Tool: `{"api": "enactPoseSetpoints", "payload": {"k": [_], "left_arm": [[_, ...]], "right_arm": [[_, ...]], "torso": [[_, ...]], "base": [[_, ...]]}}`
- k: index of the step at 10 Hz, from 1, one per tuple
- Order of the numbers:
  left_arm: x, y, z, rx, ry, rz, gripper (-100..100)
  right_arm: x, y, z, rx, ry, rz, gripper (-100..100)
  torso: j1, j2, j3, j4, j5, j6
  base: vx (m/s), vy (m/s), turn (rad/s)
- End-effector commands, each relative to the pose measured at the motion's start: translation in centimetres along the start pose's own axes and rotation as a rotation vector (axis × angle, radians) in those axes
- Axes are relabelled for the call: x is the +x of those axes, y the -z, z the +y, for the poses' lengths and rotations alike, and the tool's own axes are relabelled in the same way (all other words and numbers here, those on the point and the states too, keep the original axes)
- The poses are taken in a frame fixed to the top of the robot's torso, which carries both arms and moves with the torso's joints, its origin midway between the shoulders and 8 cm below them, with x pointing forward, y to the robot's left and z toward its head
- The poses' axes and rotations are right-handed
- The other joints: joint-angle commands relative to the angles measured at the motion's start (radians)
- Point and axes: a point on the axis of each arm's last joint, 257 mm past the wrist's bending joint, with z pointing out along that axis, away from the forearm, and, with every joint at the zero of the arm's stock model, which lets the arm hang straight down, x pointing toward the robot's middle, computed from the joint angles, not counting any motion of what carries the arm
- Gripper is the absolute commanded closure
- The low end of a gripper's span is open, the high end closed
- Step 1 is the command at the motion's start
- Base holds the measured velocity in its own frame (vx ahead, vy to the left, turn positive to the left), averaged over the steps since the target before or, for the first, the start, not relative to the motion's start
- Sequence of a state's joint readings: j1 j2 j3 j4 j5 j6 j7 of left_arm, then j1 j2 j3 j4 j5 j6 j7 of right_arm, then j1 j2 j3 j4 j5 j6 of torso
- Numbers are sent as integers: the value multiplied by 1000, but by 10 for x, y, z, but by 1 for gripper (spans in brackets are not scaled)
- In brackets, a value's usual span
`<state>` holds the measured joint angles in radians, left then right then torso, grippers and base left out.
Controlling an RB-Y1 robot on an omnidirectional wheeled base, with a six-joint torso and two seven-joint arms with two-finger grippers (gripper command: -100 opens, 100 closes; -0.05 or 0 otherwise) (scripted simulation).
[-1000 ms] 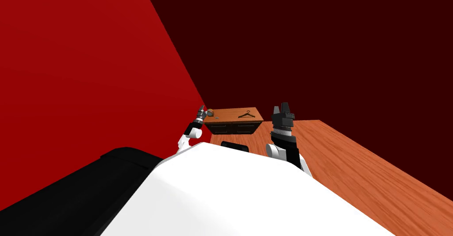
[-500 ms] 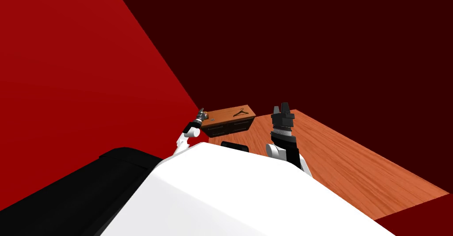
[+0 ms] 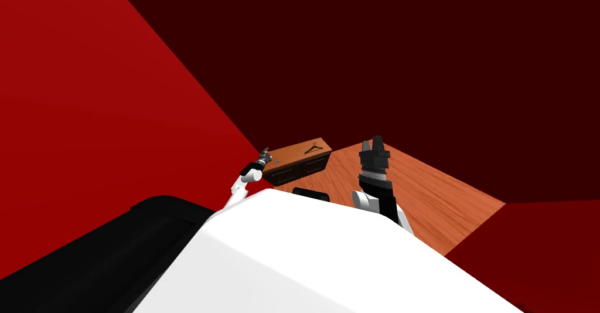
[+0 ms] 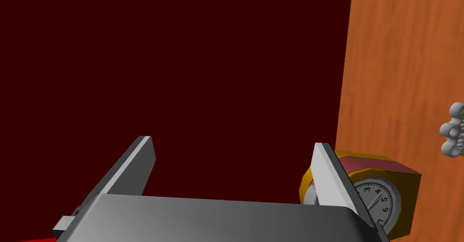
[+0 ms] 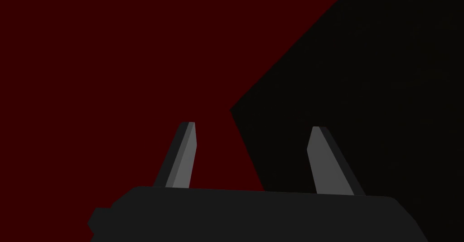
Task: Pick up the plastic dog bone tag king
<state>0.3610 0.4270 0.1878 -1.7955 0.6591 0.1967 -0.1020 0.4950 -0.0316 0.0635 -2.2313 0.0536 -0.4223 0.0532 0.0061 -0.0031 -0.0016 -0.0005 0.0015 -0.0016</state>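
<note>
The left hand (image 4: 232, 142) is held open and empty at the edge of the wooden counter (image 4: 398, 62), with a red-and-yellow clock (image 4: 385, 194) just beside one finger, while the grey bone-shaped tag (image 4: 453, 135) lies on the counter beyond the clock, apart from both fingers. The clock could be knocked or clamped by mistake, since it appears to sit between hand and tag. The tag is cut off at the frame, its lettering cannot be read, and finger-to-clock contact cannot be judged; the right hand (image 5: 252, 126) is raised, open.
</note>
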Motion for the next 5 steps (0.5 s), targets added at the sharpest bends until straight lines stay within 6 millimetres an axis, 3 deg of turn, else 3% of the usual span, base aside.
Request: {"api": "enactPoseSetpoints", "payload": {"k": [1, 2, 4, 5], "left_arm": [[-18, -1, 23, -71, 43, -27, -100], [-17, 0, 28, -92, 43, -25, -100], [-46, 5, 60, -194, 122, -70, -100], [-51, 8, 76, -237, 127, -79, -100]], "right_arm": [[0, 0, 0, 0, 0, 0, 0], [0, 0, 0, 0, 0, 0, 0], [0, 0, 0, 0, 0, 0, 0], [0, 0, 0, 0, 0, 0, 0]], "torso": [[0, 0, 0, 0, 0, 0], [0, -1, 0, 0, 0, 1], [0, -1, -1, 0, 0, 1], [2, -1, -1, 0, 0, 1]], "base": [[-11, 49, -403], [-11, 50, -218], [-9, 62, -400], [-11, 76, -278]]}}
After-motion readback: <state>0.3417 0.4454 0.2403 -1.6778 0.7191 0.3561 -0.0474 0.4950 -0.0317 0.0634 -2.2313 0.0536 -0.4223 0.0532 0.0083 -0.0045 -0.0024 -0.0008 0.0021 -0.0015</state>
